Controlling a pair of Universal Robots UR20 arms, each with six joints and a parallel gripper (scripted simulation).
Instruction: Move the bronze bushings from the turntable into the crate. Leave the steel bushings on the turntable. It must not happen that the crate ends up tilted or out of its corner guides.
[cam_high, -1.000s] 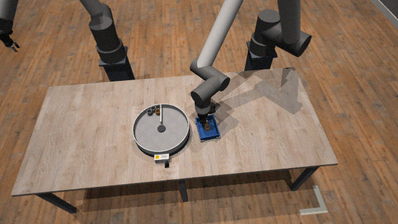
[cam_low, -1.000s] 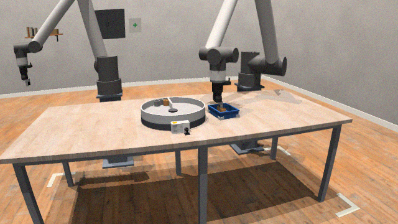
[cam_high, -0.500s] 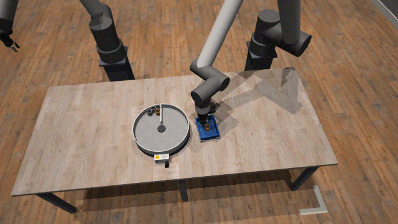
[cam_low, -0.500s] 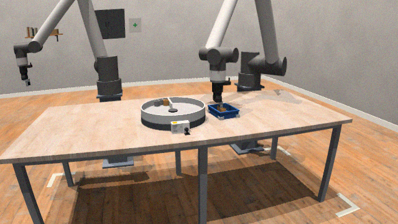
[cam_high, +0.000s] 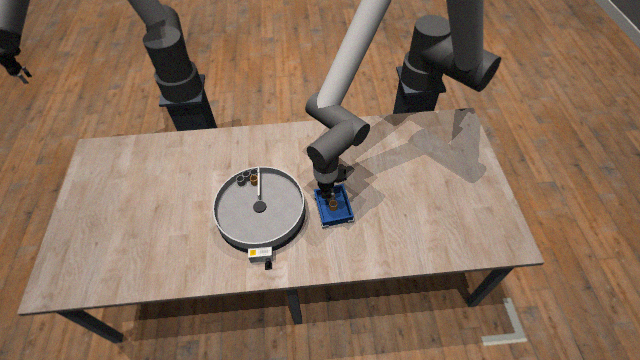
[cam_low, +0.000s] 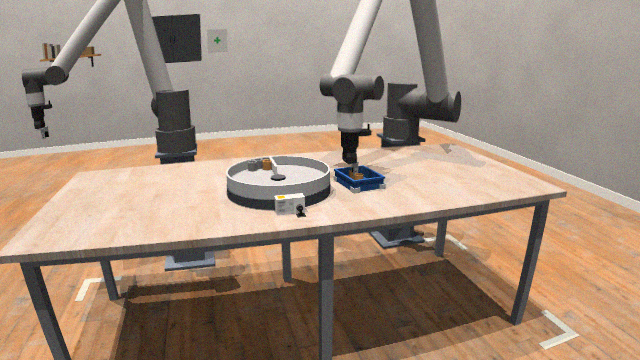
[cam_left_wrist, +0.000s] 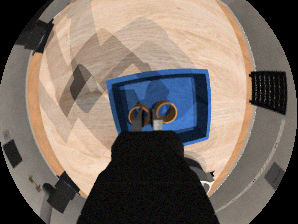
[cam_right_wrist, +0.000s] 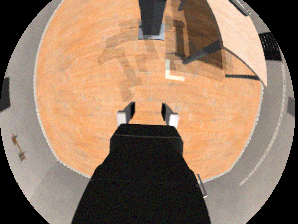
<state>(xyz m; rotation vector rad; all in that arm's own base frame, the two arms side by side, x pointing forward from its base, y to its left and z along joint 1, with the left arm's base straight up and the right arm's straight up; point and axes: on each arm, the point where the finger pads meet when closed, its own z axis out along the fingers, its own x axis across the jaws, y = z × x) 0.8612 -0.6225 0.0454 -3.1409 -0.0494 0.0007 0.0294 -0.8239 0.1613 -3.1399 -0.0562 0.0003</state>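
Bronze bushing (cam_high: 254, 178) (cam_low: 267, 164) between steel bushings (cam_high: 241, 181) (cam_low: 252, 166) and white bar (cam_high: 259, 184) (cam_low: 274, 166).

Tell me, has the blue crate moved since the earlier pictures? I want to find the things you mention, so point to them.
No. In the top view, the blue crate (cam_high: 343, 212) (cam_low: 372, 184) (cam_left_wrist: 208, 105) sits in the same spot beside the turntable (cam_high: 275, 222) (cam_low: 257, 189) (cam_left_wrist: 200, 172).
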